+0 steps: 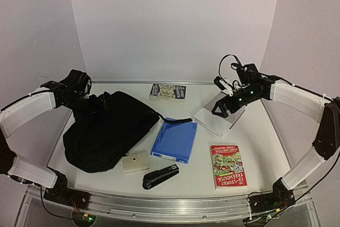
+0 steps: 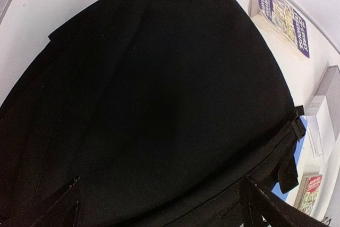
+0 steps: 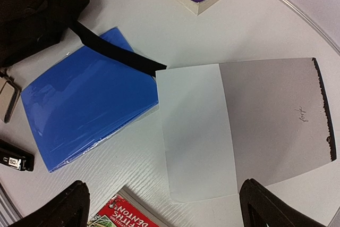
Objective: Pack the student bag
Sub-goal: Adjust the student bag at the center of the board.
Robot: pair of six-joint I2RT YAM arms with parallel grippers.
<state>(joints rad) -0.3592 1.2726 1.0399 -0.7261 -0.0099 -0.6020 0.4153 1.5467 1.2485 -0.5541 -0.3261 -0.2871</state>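
Beside the student bag (image 1: pixel 109 128) lies a blue folder (image 1: pixel 175 141).

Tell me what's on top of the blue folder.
A black strap from the student bag crosses one corner of the blue folder. Anything beneath the folder is covered.

We saw a glossy blue rectangular folder (image 1: pixel 174 141). Just nearside of it lay a black stapler (image 1: pixel 160 176) and a small cream square pad (image 1: pixel 135 162). To its right were a red paperback (image 1: pixel 227 165) and a flat white box (image 1: pixel 217 122), with a purple-covered paperback (image 1: pixel 168 92) farther back.
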